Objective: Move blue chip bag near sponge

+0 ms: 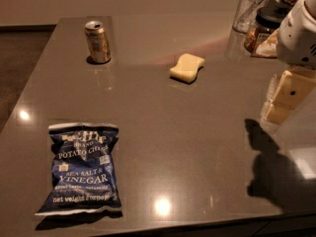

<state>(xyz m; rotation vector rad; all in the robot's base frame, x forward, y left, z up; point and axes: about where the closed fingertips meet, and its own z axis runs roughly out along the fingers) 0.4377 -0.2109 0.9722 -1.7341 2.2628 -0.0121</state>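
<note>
Hanging over the right edge of the table point(197, 147): gripper point(280, 98), cream-coloured, touching no item; whether it is clenched or released cannot be told. Blue chip bag point(81, 169): flat on the table, label up, far to the gripper's left and nearer the camera, well apart from it. Sponge point(187, 67): left of the gripper and farther back. Can point(98, 42): upright, beyond the sponge, farther left. Jar point(264, 31) and clear glass point(252, 9): behind the gripper.
</note>
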